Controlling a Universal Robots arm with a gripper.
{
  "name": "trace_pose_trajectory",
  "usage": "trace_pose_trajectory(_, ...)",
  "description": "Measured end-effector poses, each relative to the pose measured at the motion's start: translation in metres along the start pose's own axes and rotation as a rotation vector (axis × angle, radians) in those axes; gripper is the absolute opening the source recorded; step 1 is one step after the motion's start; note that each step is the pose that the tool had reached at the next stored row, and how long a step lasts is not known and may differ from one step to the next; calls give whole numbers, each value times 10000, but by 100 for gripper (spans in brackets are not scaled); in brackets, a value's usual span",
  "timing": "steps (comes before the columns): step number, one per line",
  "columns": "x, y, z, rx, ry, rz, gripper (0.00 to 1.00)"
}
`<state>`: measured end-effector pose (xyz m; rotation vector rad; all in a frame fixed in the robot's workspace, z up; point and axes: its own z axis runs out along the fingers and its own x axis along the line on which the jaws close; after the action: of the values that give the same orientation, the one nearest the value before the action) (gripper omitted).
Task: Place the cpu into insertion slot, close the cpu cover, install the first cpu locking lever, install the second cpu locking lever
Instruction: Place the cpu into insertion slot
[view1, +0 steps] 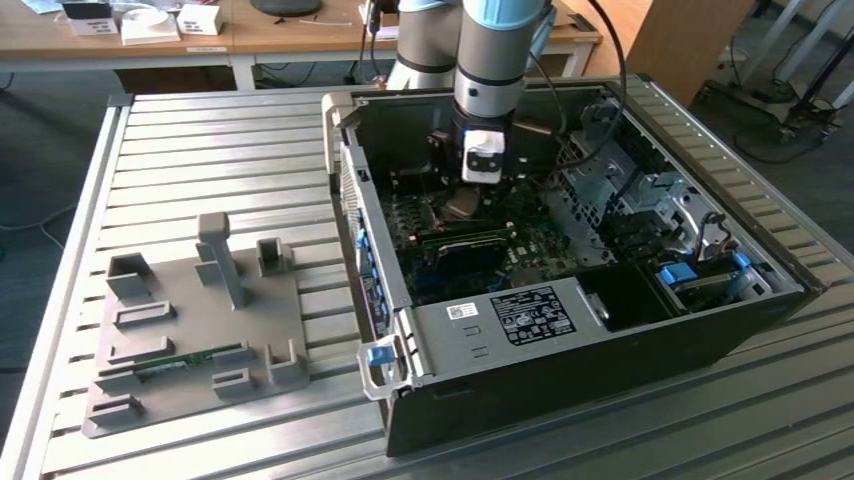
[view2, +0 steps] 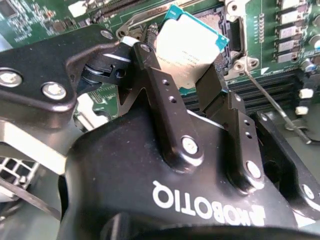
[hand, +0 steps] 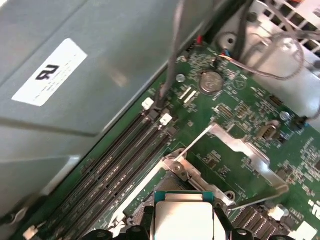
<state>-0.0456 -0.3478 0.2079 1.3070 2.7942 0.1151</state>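
Item: gripper, on one arm reaching down into an open computer case.

Location: the case lay on its side on a slatted metal table, toward the table's edge on the exterior view's right. A grey fixture plate with upright holders sat near the table's front corner on the exterior view's left, well apart from the gripper.

State of fingers: in the second wrist view the two black fingers were drawn in narrow and clamped on the cpu, one on each of two opposite edges.

Task item, cpu: a flat square chip with a pale metal top and a teal-green border. It was held tilted between the fingers over the socket on the green motherboard. Whether any edge was touching the socket could not be told. In the first wrist view the cpu sat just beside the socket's metal rim.

Task item, cpu cover: a silvery frame with an open window, swung back off the socket, not closed over it.

Task item, locking lever: a thin metal rod standing free beside the socket, not latched.

Adjacent: a row of long black memory slots ran beside the socket; a round coin battery sat further along the board; a white label was stuck on the grey case wall.
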Motion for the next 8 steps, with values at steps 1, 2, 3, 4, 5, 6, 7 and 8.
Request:
trace_pose_trajectory(1, 0, 0, 1, 2, -13, 145, 54)
trace_pose_trajectory(2, 0, 0, 1, 4, -25, 280, 54)
trace_pose_trajectory(3, 0, 0, 2, 6, -36, 408, 54)
trace_pose_trajectory(4, 0, 0, 2, 7, -47, 531, 54)
trace_pose_trajectory(5, 0, 0, 2, 10, -58, 646, 54)
trace_pose_trajectory(6, 0, 0, 2, 12, -68, 754, 54)
trace_pose_trajectory(7, 0, 0, 2, 15, -78, 862, 54)
trace_pose_trajectory(8, 0, 0, 2, 16, -87, 961, 54)
